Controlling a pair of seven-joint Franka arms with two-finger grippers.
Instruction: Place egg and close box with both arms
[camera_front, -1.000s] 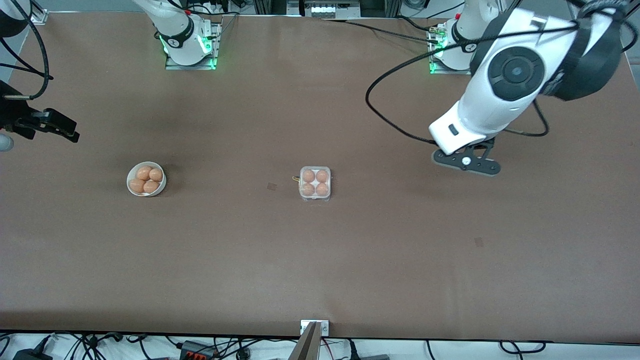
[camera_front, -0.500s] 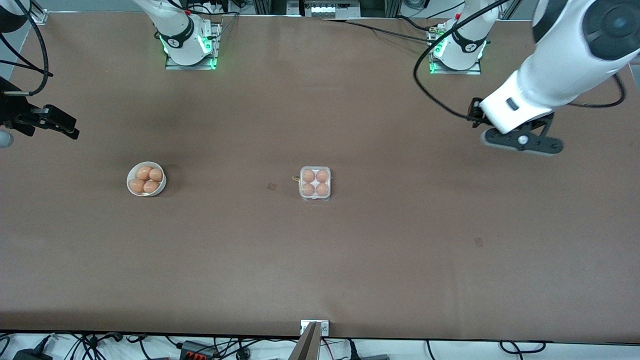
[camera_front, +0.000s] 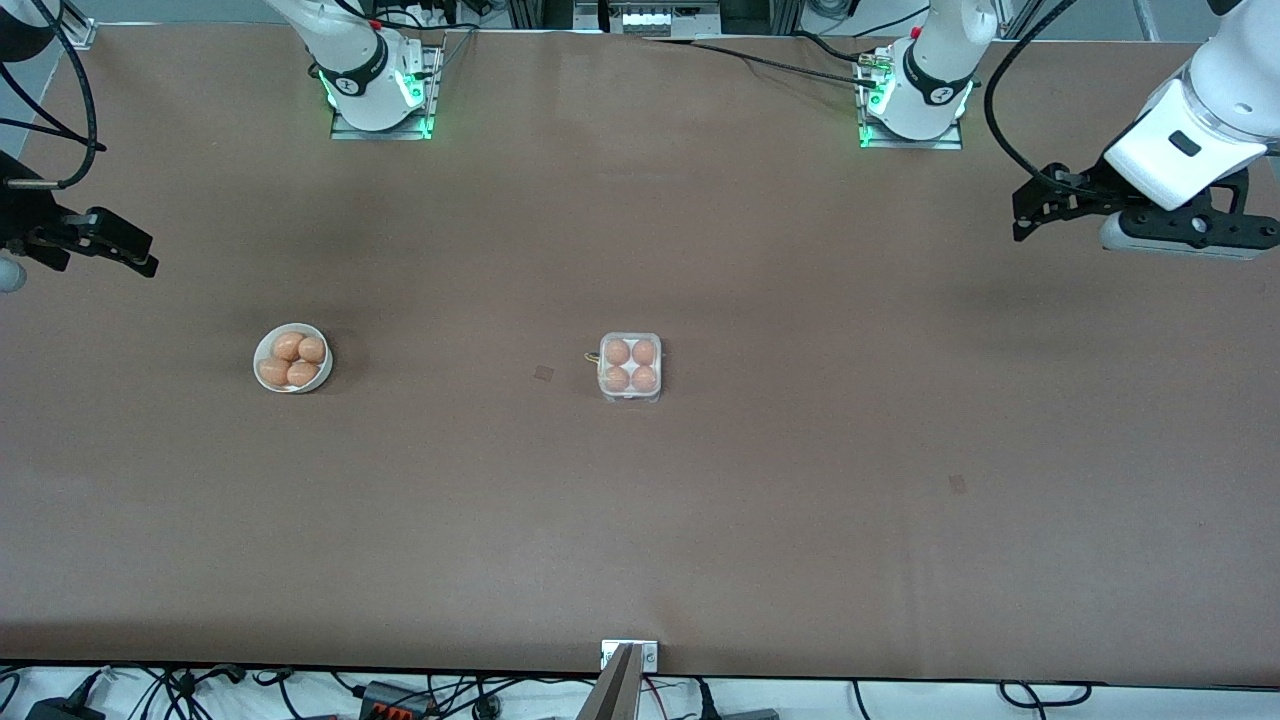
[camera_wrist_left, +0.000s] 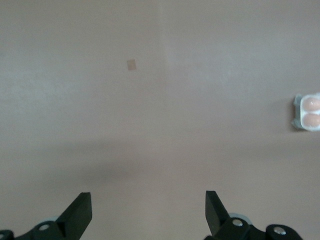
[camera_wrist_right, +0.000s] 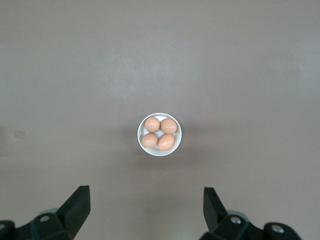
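The left gripper (camera_front: 1040, 205) hangs in the air over bare table at the left arm's end, and from the front view I cannot tell how its fingers stand; the box (camera_front: 630, 367) sits well apart from it, mid-table, lid down with four brown eggs under the clear plastic. Off at the right arm's end, the right gripper (camera_front: 125, 250) hovers at the table's edge, and the white bowl (camera_front: 292, 358) of four eggs lies on the table near it, toward the box. Over to the left wrist view: the left gripper (camera_wrist_left: 147, 212) has its two black fingers spread wide with nothing between them, over plain brown table (camera_wrist_left: 160, 125); a small tan patch (camera_wrist_left: 131, 64) marks the surface, and the box (camera_wrist_left: 307, 112) just peeks in at the frame's edge, well clear of the fingers. Now the right wrist view: the right gripper (camera_wrist_right: 146, 207) is spread wide too, holding nothing, and the bowl (camera_wrist_right: 159, 134) sits between the lines of its two fingers but well apart from them, four eggs packed together inside.
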